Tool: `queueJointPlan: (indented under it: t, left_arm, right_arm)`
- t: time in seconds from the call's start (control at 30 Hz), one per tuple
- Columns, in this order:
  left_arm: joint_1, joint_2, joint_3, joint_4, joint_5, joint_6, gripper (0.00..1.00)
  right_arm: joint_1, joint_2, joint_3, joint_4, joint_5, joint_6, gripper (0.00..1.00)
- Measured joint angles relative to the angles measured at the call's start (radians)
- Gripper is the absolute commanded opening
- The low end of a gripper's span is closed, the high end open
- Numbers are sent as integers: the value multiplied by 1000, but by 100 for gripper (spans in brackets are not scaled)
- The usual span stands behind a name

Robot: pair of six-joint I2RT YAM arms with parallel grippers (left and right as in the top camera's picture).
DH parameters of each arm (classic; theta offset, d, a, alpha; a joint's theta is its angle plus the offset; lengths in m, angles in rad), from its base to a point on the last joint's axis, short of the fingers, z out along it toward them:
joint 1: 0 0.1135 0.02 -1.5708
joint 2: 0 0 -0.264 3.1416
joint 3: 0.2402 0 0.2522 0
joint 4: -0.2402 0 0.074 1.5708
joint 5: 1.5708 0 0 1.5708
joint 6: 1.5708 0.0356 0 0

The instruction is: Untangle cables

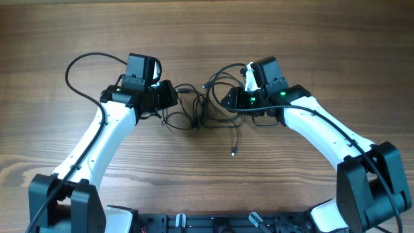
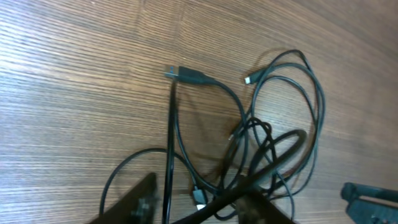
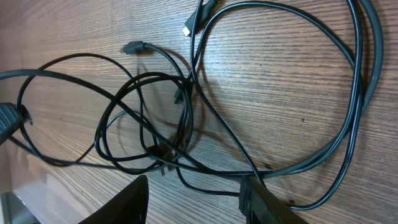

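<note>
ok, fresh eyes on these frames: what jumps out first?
A knot of thin black cables lies mid-table, right between the left gripper and the right gripper, both arms leaning in from the sides. One loose strand trails toward the near edge and ends in a small plug.

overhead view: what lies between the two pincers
The knotted bundle of thin black cables lies there, between the left pincer and the right pincer; the overhead view shows it.
</note>
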Motion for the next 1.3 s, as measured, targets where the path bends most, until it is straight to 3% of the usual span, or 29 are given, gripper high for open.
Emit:
queueJointPlan:
  t: [0.07, 0.2, 0.33, 0.53, 0.73, 0.9, 1.0, 1.2, 1.3]
  left_arm:
    - [0, 0, 0, 9, 31, 2, 25]
    - [-1, 0, 0, 27, 108, 29, 30]
    - [-2, 0, 0, 26, 77, 32, 29]
    - [-2, 0, 0, -2, 53, 35, 29]
    - [-2, 0, 0, -8, 53, 36, 29]
    - [-2, 0, 0, -8, 53, 39, 28]
    - [-2, 0, 0, -10, 53, 39, 28]
    - [-2, 0, 0, -13, 53, 39, 28]
    - [-2, 0, 0, -24, 53, 39, 28]
  right_arm:
    - [0, 0, 0, 0, 0, 0, 49]
    - [0, 0, 0, 34, -47, 0, 49]
    - [14, 0, -1, 108, -137, 0, 49]
    - [141, 21, -1, 208, -103, 8, 43]
    - [173, 111, -2, 312, -95, 69, 37]
    - [175, 148, -2, 355, -83, 112, 27]
    - [175, 186, -2, 377, -69, 158, 7]
    - [175, 188, -2, 414, -86, 189, 4]
    - [142, 187, -2, 411, -245, 122, 4]
